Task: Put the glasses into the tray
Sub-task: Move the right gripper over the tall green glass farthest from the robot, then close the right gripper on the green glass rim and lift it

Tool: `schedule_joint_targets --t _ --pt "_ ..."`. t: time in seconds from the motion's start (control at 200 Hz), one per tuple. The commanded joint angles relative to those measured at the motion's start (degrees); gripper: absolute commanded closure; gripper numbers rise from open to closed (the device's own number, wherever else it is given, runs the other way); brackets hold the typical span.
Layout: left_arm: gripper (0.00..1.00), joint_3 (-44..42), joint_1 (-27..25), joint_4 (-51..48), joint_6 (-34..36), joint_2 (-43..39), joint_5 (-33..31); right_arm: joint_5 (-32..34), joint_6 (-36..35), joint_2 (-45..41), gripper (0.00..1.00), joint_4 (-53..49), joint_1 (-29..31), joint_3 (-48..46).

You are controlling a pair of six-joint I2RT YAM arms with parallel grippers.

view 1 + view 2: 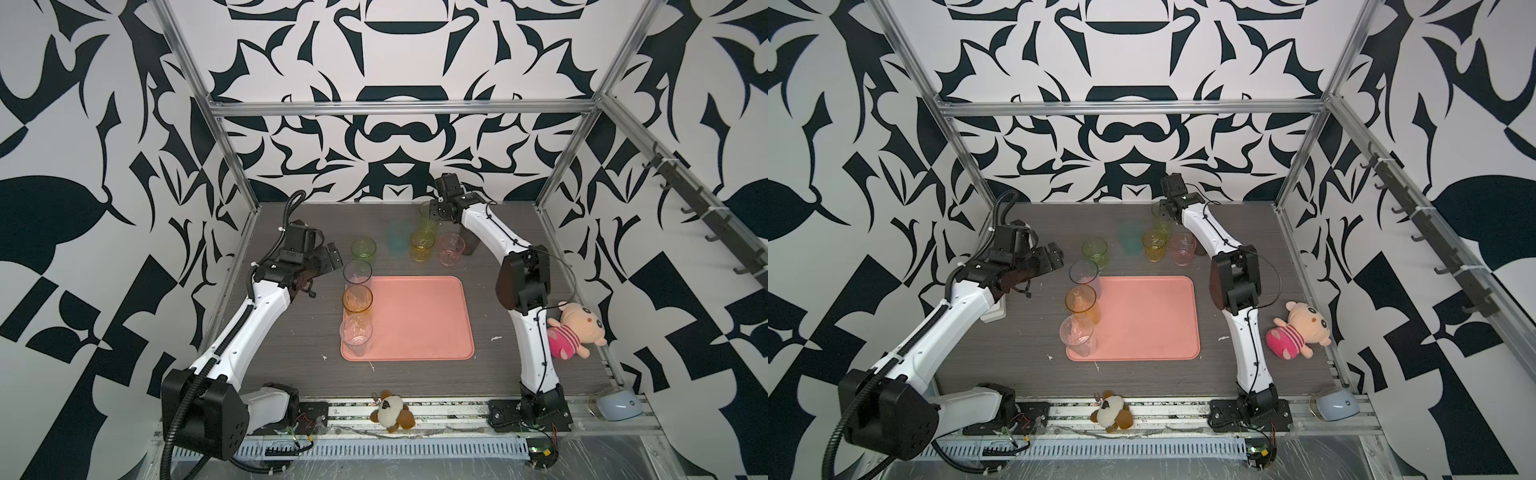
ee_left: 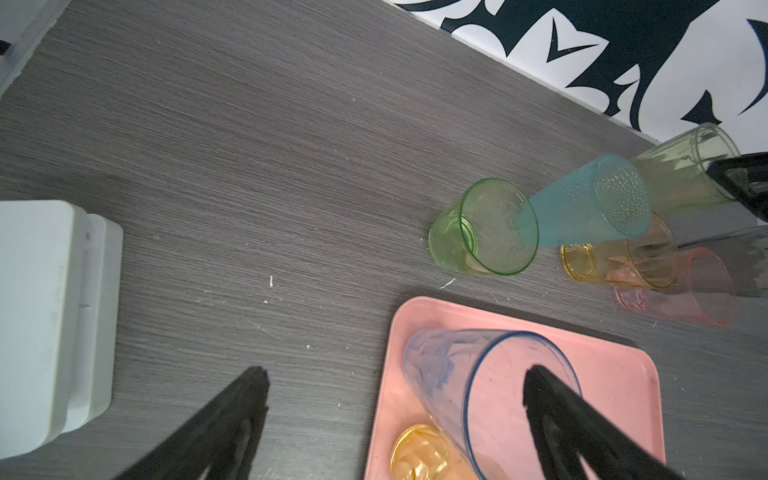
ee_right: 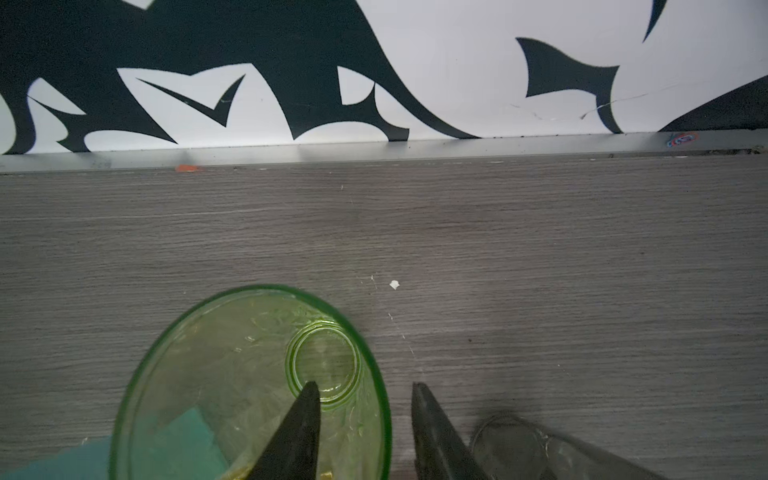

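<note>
A robotics lab test cell is shown: a grey tabletop (image 1: 291, 353) is enclosed by an aluminium frame (image 1: 399, 109) and black-and-white patterned walls (image 1: 83, 124). A left arm (image 1: 241, 328) and a right arm (image 1: 536, 345) are bolted to a metal rail (image 1: 449, 409) along the lower edge.

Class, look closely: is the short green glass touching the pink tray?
Apart. The left wrist view shows a strip of bare table between the short green glass and the tray.

On the table (image 1: 291, 353) lies a pink plush doll (image 1: 571, 328), with a brown-white plush (image 1: 392, 411) and blue container (image 1: 619, 405) at the front.
</note>
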Motion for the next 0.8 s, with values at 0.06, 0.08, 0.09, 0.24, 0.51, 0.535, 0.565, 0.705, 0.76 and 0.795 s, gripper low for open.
schedule_joint_targets --t 0.06,0.08,0.09,0.24,0.51,0.535,0.565,0.705,0.76,0.795 --pt "0.01 1.61 -0.29 0.6 -0.5 -0.08 0.67 -0.24 0.82 -0.23 0.63 0.13 -0.41 2.52" --pt "0.0 1.57 -0.35 0.64 -0.5 -0.1 0.78 -0.26 0.87 -0.17 0.63 0.14 -0.41 2.55" --pt "0.0 1.58 -0.35 0.65 -0.5 -0.1 0.69 -0.29 0.85 -0.13 0.64 0.14 -0.41 2.51" --pt "0.01 1.65 -0.33 0.55 -0.5 -0.45 0.63 -0.56 1.01 0.23 0.66 0.14 -0.41 2.58" --pt "0.01 1.6 -0.37 0.55 -0.67 -0.54 0.85 -0.56 1.17 0.67 0.74 0.23 -0.5 2.78" --pt "0.01 1.56 -0.51 0.54 -0.76 -0.47 0.75 -0.56 1.19 0.66 0.75 0.23 -0.5 2.91" --pt "0.01 1.56 -0.51 0.52 -0.76 -0.45 0.8 -0.56 1.22 0.75 0.75 0.23 -0.5 2.91" --pt "0.0 1.6 -0.61 0.54 -0.76 -0.45 0.85 -0.56 0.96 0.82 0.82 0.23 -0.5 2.95" --pt "0.0 1.56 -0.71 0.56 -0.76 -0.45 0.81 -0.55 0.9 0.76 0.84 0.23 -0.48 3.05" --pt "0.0 1.56 -0.65 0.52 -0.78 -0.52 0.81 -0.55 0.9 0.73 0.85 0.22 -0.46 3.05"
